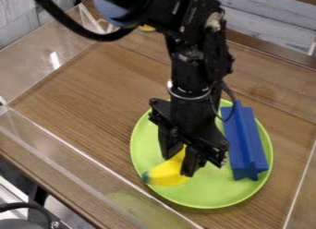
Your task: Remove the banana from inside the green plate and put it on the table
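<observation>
Black and pointing straight down, the gripper (189, 161) is closed on the upper end of the banana (169, 173), its two dark fingers pinching the yellow fruit from either side above the green plate (186, 195). At the far left, the low clear acrylic wall (50, 140) runs along the near edge of the table (92, 94), whose brown wood-grain top stretches bare between that wall and the plate. Next comes the plate itself, round and lime green with a shallow rim, sitting toward the near right part of the tabletop. Inside it, on its left half, is the banana: short, curved and yellow, its lower end low over the plate's near-left part while its upper end disappears between the fingers. Whether that lower end touches the plate or hangs just clear of it cannot be told from this view. Above the gripper, the black arm (191, 57) rises upright and bends away toward the upper left. To the right of the gripper, a long blue block (245, 142) lies on the plate's right side, its far end reaching past the rim toward the back.
</observation>
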`<state>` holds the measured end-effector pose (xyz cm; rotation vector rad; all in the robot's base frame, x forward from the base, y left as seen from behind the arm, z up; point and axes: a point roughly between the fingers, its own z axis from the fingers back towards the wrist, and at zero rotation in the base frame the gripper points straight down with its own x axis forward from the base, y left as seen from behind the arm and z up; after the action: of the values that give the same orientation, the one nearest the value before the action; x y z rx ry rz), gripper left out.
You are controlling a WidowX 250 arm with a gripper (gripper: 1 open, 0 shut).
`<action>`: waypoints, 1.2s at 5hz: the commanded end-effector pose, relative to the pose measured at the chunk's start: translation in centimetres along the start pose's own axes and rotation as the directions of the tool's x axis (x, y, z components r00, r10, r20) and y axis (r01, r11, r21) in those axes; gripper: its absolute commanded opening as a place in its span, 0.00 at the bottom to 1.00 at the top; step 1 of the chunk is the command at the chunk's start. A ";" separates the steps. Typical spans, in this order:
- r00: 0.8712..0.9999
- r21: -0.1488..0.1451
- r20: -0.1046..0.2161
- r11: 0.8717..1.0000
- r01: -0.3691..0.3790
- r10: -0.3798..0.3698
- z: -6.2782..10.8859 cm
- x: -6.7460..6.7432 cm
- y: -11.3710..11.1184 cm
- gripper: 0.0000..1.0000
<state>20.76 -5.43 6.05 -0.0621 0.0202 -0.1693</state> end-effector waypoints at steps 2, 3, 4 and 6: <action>0.999 -0.006 0.045 1.000 -0.004 0.004 2.0 0.7 0.2 0.00; 0.999 -0.009 0.037 1.000 -0.003 0.003 2.3 0.5 0.3 0.00; 1.000 -0.011 0.028 1.000 -0.004 0.004 2.7 0.4 0.3 0.00; 1.000 -0.008 0.010 1.000 -0.001 0.001 4.3 0.1 0.5 0.00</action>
<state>20.22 -4.68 9.05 -0.0671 0.0678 -0.1687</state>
